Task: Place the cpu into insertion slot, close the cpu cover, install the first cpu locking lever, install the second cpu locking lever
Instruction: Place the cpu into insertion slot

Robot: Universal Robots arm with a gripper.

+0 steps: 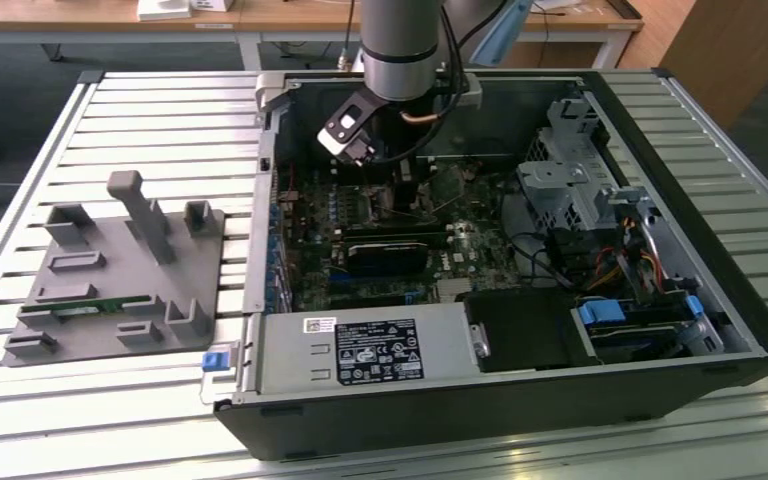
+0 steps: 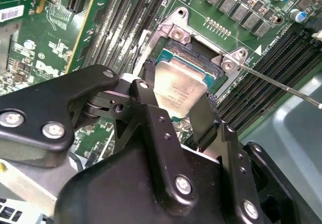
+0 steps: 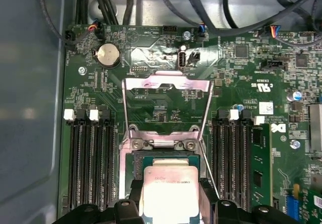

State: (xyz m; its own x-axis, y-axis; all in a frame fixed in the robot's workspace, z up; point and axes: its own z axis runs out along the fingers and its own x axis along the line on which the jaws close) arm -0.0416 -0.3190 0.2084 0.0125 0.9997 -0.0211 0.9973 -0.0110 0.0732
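1. The case (image 1: 491,425) lies open, with the arm reaching inside; a black sticker (image 1: 373,352) on the metal box by its near wall carries printed symbols and text.
2. The board (image 3: 236,83) bears white lettering and marks beside its parts.
3. The cover (image 3: 166,83) stands swung up and open, so closing it is not yet done.
4. One lever (image 2: 282,85) juts free as a thin wire, not locked; neither lever step looks done.
5. The slot (image 2: 197,58) is partly uncovered beyond the chip.
6. The claw (image 2: 176,103) is closed on the cpu (image 2: 178,85), one finger at each side.
7. The cpu hangs over the slot, seemingly not seated; I judge the first step under way. Its top has fine print.
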